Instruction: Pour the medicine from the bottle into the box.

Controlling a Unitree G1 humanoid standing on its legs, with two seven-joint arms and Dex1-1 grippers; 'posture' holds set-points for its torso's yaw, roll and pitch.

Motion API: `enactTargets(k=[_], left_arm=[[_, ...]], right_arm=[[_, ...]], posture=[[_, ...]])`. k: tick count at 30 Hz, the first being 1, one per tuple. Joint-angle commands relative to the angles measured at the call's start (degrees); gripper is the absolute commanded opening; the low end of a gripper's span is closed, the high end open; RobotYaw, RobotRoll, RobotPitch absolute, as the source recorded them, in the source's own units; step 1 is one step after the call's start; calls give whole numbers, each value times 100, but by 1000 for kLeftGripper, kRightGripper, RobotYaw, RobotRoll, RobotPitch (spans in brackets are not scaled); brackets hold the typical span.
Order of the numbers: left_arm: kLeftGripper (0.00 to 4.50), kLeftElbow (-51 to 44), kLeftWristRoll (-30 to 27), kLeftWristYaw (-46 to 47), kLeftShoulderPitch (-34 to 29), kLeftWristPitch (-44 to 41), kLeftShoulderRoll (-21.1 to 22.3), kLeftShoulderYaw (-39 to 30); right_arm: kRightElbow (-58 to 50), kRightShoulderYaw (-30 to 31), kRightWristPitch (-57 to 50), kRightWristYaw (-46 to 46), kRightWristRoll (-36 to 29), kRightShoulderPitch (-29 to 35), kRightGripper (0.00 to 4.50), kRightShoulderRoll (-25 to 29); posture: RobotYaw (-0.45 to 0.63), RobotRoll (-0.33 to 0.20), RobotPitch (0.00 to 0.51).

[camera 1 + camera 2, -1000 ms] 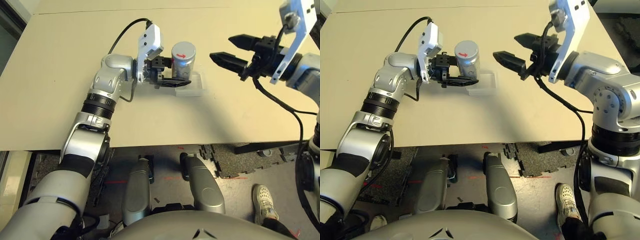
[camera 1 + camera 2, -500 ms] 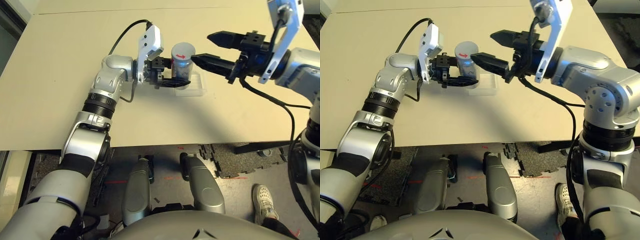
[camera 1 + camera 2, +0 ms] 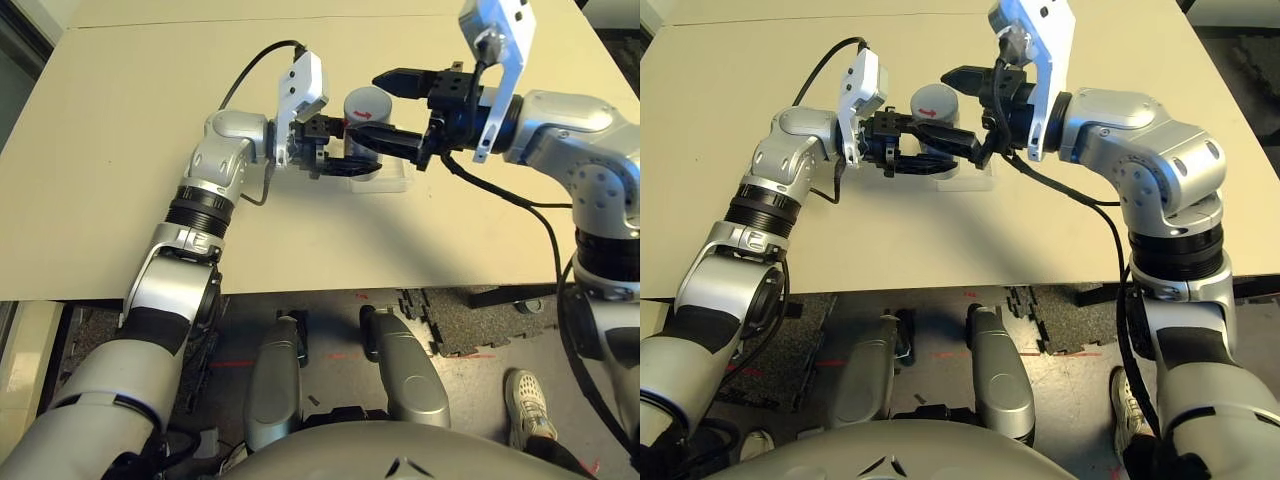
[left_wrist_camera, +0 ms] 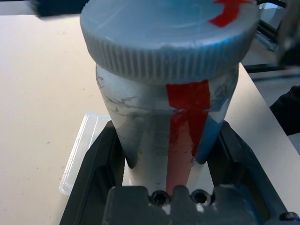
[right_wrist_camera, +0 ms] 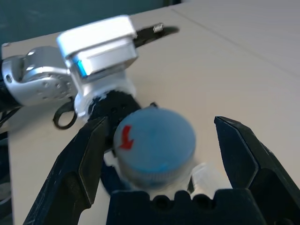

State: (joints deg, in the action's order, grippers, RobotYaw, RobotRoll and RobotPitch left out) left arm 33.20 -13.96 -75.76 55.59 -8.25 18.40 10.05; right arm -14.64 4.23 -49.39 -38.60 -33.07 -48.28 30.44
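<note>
The bottle (image 4: 173, 136) is held upright over the box (image 3: 398, 178) by the clenched left end effector (image 3: 340, 152). Its cap (image 5: 154, 140) sits between the wide-open fingers of the right end effector (image 5: 159, 154). The cap looks ready to be gripped and twisted off next.

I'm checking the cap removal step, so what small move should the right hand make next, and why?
Probably close the right hand on the cap. Its fingers stand open on either side of the cap without touching it, while the left hand is shut on the bottle, holding it upright over the clear box, cap on.
</note>
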Motion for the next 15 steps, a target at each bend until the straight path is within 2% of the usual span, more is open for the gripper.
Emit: enactTargets(k=[1,3,6,8,10,15], left_arm=[[2673,-148,39,-49,-63,-30,9,36],[2673,-163,41,-52,-72,-37,13,39],[2673,-171,44,-58,-78,-39,13,43],[2673,-166,44,-64,-75,-36,11,46],[2672,-153,44,-71,-66,-29,5,50],[2671,-134,51,-70,-47,-27,-6,47]], right_arm=[[31,30,98,31,102,-42,4500,-98],[30,18,96,25,129,-45,4500,-125],[-7,27,56,-1,123,-25,3908,-134],[-55,37,13,-9,99,6,3125,-138],[-129,54,-53,-41,72,59,2577,-121],[-203,27,-140,-40,38,97,2578,-114]], posture=[[-149,0,208],[-151,0,207],[-152,0,204],[-154,0,203],[-155,0,202],[-154,0,207]])
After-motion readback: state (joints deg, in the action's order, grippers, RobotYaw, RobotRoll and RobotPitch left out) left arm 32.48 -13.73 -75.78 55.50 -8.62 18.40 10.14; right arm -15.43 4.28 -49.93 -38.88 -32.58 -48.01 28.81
